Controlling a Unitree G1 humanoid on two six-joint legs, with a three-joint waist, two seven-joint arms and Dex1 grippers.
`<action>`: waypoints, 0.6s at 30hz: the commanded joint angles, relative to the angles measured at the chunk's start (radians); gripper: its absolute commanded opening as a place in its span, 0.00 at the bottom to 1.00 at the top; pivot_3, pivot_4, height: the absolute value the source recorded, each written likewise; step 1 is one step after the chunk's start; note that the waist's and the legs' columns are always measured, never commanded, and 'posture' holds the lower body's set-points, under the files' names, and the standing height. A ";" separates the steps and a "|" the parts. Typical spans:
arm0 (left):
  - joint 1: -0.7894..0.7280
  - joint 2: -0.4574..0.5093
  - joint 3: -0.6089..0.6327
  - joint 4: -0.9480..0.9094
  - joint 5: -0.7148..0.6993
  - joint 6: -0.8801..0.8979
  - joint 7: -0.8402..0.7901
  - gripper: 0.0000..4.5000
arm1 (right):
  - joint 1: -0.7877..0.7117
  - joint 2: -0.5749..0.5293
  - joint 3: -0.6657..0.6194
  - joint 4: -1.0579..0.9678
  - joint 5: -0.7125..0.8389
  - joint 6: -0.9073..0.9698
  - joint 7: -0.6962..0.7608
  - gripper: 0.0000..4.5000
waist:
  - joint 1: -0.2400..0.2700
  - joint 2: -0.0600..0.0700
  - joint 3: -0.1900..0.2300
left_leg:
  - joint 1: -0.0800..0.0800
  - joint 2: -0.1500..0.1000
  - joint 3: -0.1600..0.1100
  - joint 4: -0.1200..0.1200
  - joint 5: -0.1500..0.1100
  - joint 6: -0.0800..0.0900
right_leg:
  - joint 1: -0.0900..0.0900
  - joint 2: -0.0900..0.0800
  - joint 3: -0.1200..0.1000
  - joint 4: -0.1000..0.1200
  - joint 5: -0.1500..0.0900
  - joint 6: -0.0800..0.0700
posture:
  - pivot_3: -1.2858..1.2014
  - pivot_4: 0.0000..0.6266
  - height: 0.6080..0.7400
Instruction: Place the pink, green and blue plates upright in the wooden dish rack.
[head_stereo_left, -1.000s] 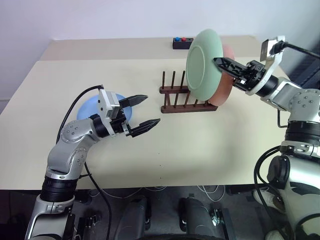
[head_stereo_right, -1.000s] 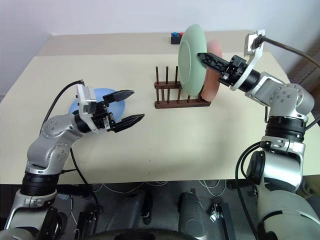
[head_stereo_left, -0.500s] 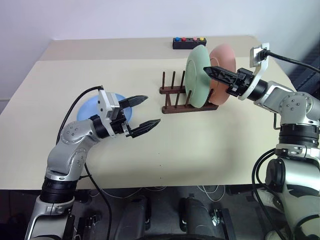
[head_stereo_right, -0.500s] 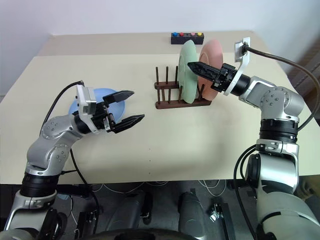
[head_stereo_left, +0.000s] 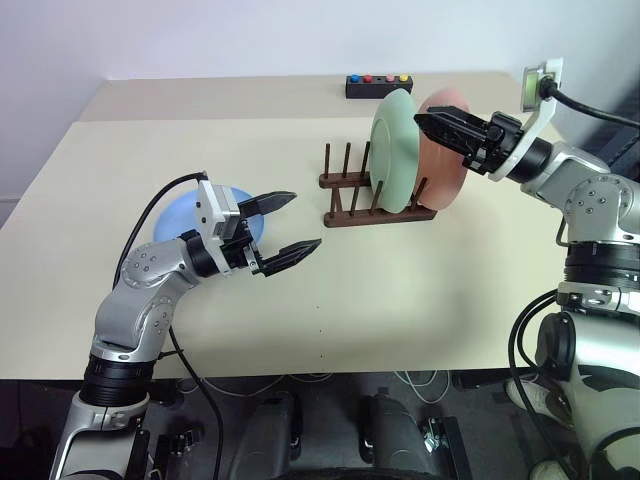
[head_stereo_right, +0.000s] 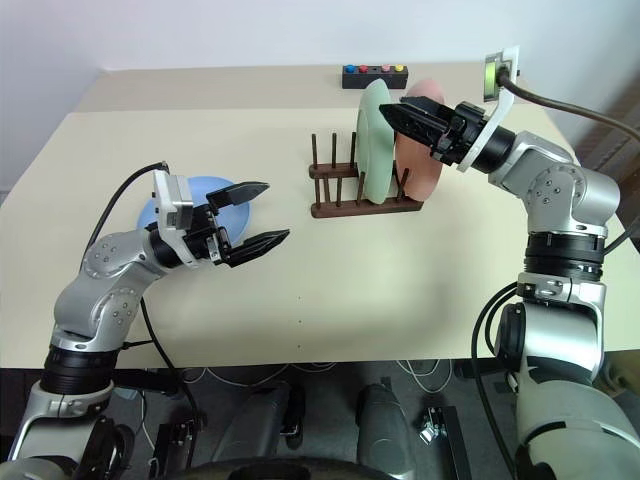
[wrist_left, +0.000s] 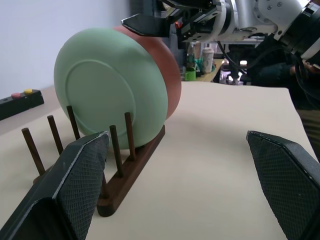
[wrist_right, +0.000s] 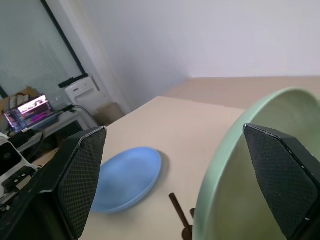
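Observation:
The wooden dish rack stands at the back middle of the table. Upright between its pegs is the green plate, and the pink plate stands right behind it, on its right. Close by the upper parts of both plates hovers my right gripper, open, with nothing held. The blue plate lies flat on the table at the left. In front of it my left gripper is open and empty, its fingers pointing toward the rack. The left wrist view shows the green plate resting against the pegs.
A small black box with coloured buttons sits at the table's far edge behind the rack. Several free pegs remain on the rack's left side. Bare tabletop lies between the rack and the front edge.
The green plate went from being held tilted above the rack to standing in it. My right gripper opened, let go of it and turned a little. The left arm stayed still.

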 joint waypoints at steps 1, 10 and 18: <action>-0.013 0.002 0.009 -0.027 -0.012 -0.005 -0.006 1.00 | -0.042 -0.033 -0.035 -0.049 0.011 -0.043 0.016 1.00 | 0.000 0.000 0.000 | 0.000 0.000 0.000 0.000 0.000 0.000 | 0.000 0.000 0.000 0.000 0.000 0.000 | 0.52 0.24 0.96; -0.007 0.038 0.058 -0.010 -0.017 -0.001 -0.004 1.00 | 0.069 -0.083 -0.044 -0.180 0.095 -0.039 0.189 1.00 | 0.001 0.000 0.000 | 0.000 0.000 0.000 0.000 0.000 0.000 | 0.000 0.000 0.000 0.000 0.000 0.000 | 0.52 0.24 0.96; 0.021 0.109 0.172 -0.027 -0.085 0.060 0.009 1.00 | 0.069 -0.092 0.051 -0.201 -0.015 -0.163 0.214 1.00 | -0.002 0.000 0.001 | 0.000 0.001 0.000 0.000 0.000 0.000 | -0.001 0.000 0.000 0.000 0.000 0.000 | 0.52 0.24 0.96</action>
